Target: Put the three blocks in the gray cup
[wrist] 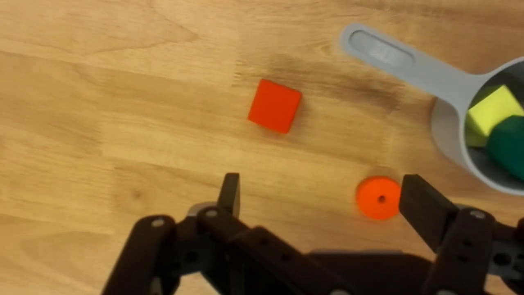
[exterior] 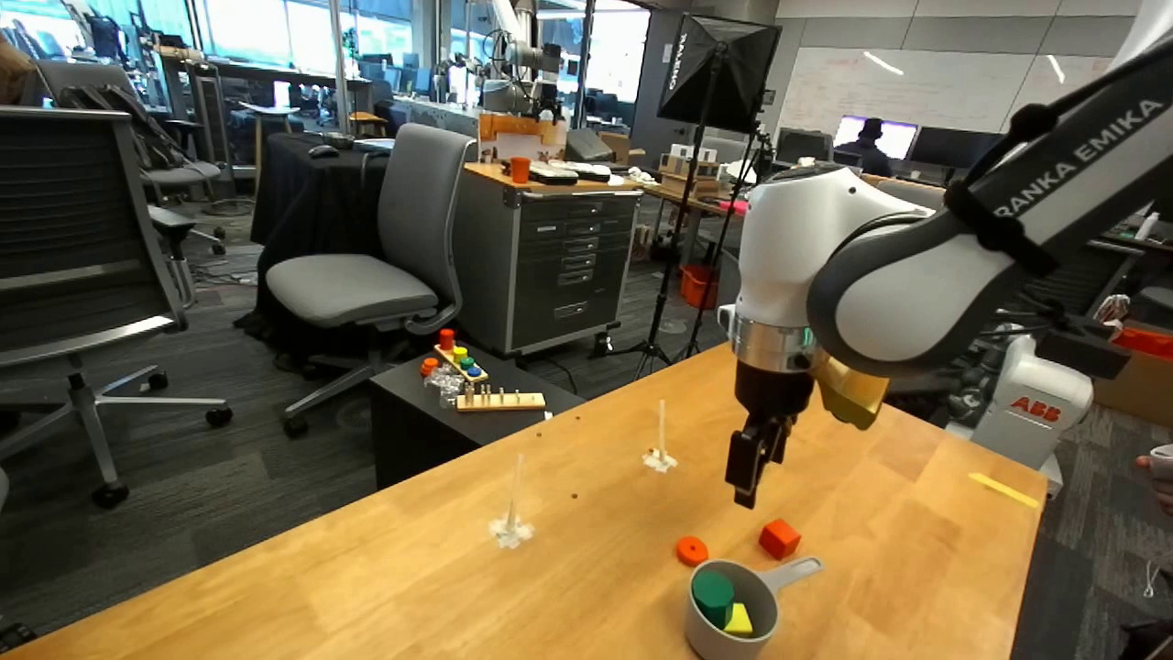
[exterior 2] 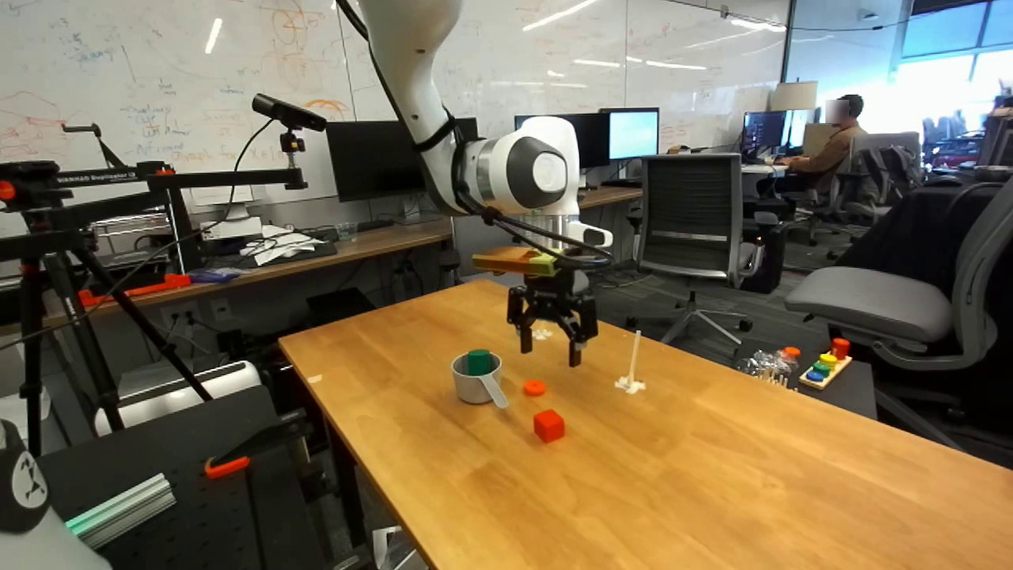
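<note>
black gripper gaping wide, empty, yellow block + green cylinder in gray plastic cup, red cube nowhere near tabletop edges

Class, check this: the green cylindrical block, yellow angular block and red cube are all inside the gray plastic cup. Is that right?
Not quite: the red cube lies on the wooden table, outside the gray plastic cup, as the wrist view shows. The green cylindrical block and the yellow angular block are inside, as you said.
</note>
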### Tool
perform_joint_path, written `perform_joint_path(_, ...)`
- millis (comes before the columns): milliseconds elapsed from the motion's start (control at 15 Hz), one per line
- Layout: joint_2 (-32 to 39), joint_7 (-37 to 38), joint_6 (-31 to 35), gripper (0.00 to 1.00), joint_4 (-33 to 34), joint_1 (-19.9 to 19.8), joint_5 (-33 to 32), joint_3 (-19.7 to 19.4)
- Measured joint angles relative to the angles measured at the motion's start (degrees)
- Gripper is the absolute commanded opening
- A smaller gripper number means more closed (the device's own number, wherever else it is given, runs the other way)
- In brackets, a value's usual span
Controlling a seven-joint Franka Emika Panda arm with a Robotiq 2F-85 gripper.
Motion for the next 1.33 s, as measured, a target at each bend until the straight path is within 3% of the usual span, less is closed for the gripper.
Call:
perform_joint_path(333,0.65,4.26,-0.09,1.00,1.81,-4.64,7.19,-0.11)
perform_joint_path(600,2.25,8.76,0.47,1.00,1.96,-5.30,13.30,0.37)
perform_joint_path(1333,10.30,12.72,2.02,1.00,4.41,-4.73,13.48,-0.42)
